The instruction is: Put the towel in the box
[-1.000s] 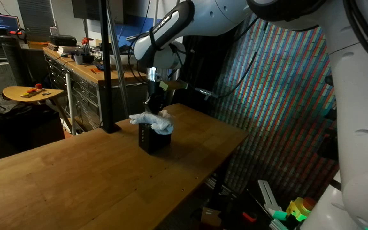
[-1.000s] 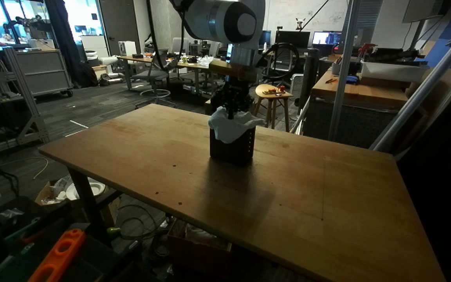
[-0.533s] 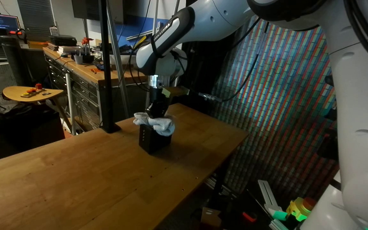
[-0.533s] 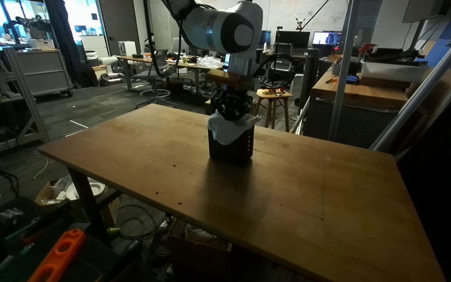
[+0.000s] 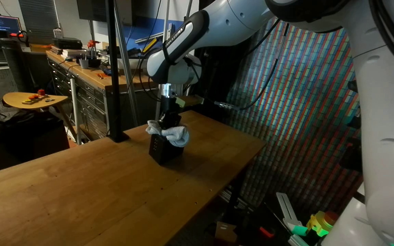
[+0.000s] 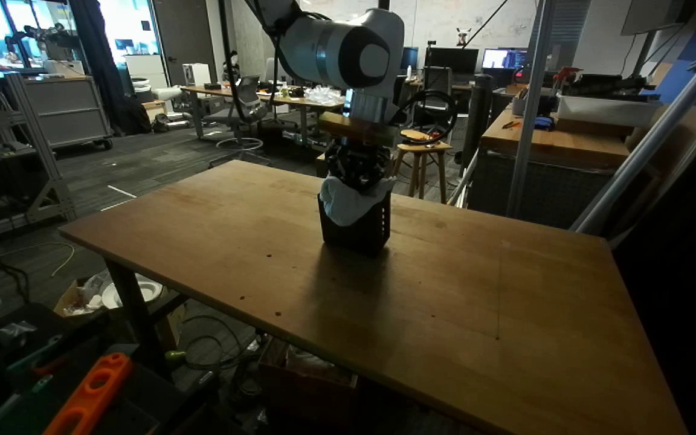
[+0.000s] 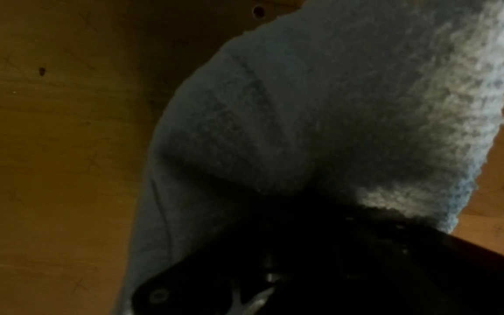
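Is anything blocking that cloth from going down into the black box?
No separate object shows in the way: the towel lies across the mouth of the black box, the gripper against it from above. Part of the towel hangs down outside, which might hold it up; the inside is hidden.

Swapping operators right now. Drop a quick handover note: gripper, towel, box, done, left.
Gripper: down in the towel's middle, at the mouth of the box; fingers shut.
Towel: bunched over the box top, parts hanging outside the rim; how much is inside can't be seen.
Box: black, on the wooden table.
Done: towel is at the opening.
Left: probably push the overhanging parts in, release if gripped, lift clear.
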Motion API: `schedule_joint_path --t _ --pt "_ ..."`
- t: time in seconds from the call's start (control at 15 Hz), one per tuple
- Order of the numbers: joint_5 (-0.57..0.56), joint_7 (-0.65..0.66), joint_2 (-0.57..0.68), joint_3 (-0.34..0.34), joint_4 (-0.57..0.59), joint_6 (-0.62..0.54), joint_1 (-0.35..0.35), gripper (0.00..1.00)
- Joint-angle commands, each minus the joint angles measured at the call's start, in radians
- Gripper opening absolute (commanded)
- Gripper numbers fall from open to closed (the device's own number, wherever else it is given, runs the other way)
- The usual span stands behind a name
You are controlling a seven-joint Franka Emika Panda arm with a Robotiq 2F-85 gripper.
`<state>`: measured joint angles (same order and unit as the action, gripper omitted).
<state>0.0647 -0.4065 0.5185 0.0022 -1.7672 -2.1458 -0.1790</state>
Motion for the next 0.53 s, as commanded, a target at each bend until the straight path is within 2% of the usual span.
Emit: schedule_joint_path --t 0.0,0.47 --pt "0.011 -0.037 -0.011 0.010 -0.029 -0.010 -0.014 0.00" --pt "0.001 -0.013 0.031 0.006 0.047 0.015 -0.003 0.00"
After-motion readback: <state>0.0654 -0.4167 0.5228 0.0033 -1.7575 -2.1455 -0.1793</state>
